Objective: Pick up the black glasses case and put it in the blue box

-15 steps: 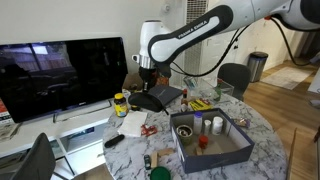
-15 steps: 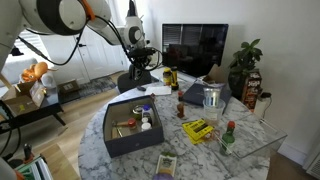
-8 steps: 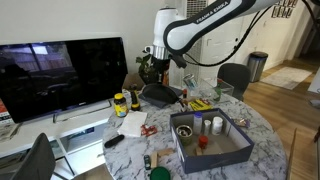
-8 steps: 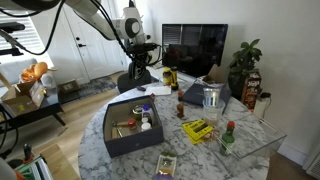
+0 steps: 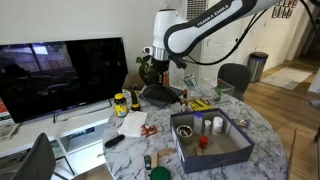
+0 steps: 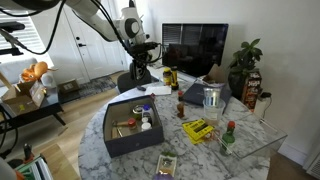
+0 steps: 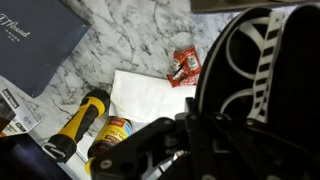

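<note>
The end effector (image 5: 152, 76) hangs above the far side of the counter (image 5: 165, 141), over a dark flat slab (image 5: 165, 96) and near a yellow-lidded jar (image 5: 120, 102); in the wrist view a black oblong shape with a rounded end sits tight against its underside, and I take that to be the black glasses case (image 7: 140, 150), off the marble; whether the fingers are clamped on it I cannot tell, since dark case and dark fingers merge there, and both exterior views are too small to settle it; the blue box (image 5: 215, 153) stands well apart from the end effector, at the near side of the counter, open-topped and holding several small containers; the step in hand therefore looks like the carry, between pick and place; the next move calls for a traverse across to the box, keeping height over its wall and the containers inside, then a descent onto a free patch of its floor before letting go.
</note>
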Robot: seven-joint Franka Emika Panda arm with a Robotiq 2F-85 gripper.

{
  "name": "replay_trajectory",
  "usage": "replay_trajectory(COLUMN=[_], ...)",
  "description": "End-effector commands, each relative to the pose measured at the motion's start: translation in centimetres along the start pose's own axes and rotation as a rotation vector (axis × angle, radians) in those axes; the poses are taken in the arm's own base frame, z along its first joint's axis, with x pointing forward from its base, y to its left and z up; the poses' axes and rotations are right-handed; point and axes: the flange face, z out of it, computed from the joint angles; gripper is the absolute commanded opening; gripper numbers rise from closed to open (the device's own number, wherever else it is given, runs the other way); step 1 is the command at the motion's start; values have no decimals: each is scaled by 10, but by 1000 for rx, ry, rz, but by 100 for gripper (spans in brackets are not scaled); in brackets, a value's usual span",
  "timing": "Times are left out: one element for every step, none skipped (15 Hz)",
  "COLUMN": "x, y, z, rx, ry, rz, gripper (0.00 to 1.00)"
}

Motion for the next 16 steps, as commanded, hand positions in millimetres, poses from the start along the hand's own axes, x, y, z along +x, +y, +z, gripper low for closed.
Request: replay_trajectory(x=[-60,-74,-91,-107,-124,-138,-153,-166,-179,-148,-159,-166,-170,-171,-168,-171], y=[4,7,10,11,11,7,2,-5,-10,10,4,-1,-4,-6,-10,-16], z=[-7,-7,-5,-7,-5,-5,-5,-5,-2,4,4,4,3,2,-2,-4], rx=[-58,-69,-78,-81,-80,-76,-74,-66,-64,-62,-63,-62,-63,-64,-76,-72], ry=[-24,-29,-36,-43,-46,-53,-57,-54,-47,-60,-60,-62,-62,-62,-72,-73], rz=[-88,-84,-70,-57,-40,-34,-26,-17,-8,-3,-1,0,0,0,-41,-91], gripper=[1,1,1,1,1,1,1,1,1,5,5,5,5,1,1,1])
